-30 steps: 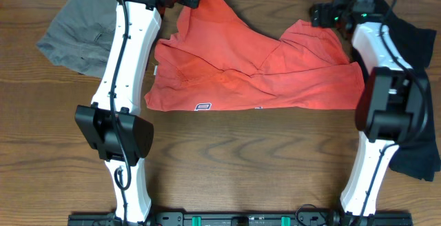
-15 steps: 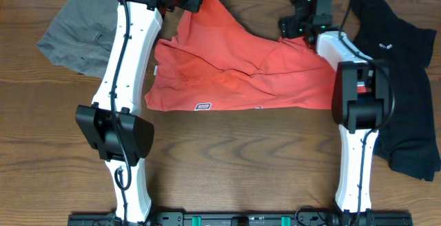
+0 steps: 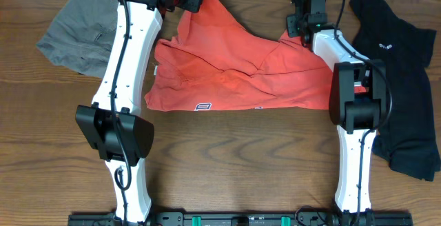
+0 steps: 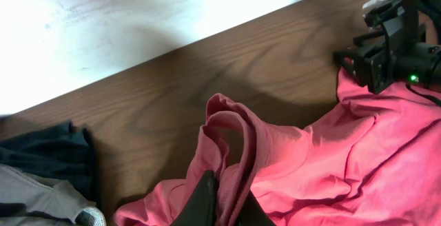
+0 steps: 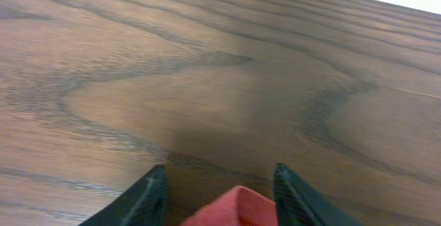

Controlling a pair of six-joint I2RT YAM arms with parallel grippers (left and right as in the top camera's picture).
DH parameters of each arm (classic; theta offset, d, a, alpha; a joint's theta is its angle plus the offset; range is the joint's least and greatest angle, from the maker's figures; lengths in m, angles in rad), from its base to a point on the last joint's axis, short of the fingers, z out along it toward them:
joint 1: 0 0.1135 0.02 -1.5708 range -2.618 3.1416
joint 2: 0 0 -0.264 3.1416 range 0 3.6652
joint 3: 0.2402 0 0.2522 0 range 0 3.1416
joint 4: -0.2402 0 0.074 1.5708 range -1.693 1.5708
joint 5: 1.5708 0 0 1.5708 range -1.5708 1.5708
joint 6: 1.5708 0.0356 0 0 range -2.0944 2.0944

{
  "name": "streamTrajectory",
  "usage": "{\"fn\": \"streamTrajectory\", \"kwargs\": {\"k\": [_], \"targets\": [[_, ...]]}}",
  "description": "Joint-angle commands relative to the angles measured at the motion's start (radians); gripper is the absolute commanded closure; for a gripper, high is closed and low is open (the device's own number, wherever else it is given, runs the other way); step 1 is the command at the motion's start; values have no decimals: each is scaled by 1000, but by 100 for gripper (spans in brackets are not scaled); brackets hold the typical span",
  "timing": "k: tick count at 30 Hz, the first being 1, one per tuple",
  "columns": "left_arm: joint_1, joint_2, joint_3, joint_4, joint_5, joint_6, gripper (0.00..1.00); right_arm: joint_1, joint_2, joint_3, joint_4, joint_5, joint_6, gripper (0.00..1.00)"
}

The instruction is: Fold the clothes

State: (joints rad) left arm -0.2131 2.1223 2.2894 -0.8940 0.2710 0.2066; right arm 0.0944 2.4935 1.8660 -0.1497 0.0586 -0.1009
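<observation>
At the far edge of the wooden table point(image 3: 227, 164), pinching a bunched fold of the coral-red T-shirt point(image 3: 234, 74) with the left gripper point(image 4: 222, 197), clamping fully onto the cloth and holding it up in a rounded ridge above the wood. Lying rumpled across the middle of the table between the two arms, creasing heavily near the far side and showing a small white-and-dark mark at the near hem. Straddling the shirt's far right corner with the right gripper point(image 5: 220, 171), holding its fingers point(image 5: 153, 195) apart on either side of a red tip of fabric, standing parted rather than pressing on it in the wrist view. Flanking the T-shirt on the right, sprawling toward the table's right edge and passing partly beneath the right arm: a black shirt point(image 3: 400, 67). Resting at the far left corner, well apart from the right gripper: grey-khaki shorts point(image 3: 79, 29), touching a dark navy piece point(image 4: 48, 150) in the left wrist view.
</observation>
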Motion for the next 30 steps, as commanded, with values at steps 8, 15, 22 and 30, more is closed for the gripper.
{"fn": "streamTrajectory", "kwargs": {"k": [8, 15, 22, 30], "targets": [[-1, 3, 5, -16, 5, -2, 94, -19, 45, -19, -103, -5, -20, 78], [-1, 4, 5, -22, 5, -2, 94, -21, 45, -19, -109, -29, 13, 99], [-1, 4, 5, -20, 5, -2, 94, -50, 21, 18, -122, -10, 63, 99], [0, 4, 5, -16, 5, -2, 94, -86, -58, 236, -273, 5, 63, 99]]}}
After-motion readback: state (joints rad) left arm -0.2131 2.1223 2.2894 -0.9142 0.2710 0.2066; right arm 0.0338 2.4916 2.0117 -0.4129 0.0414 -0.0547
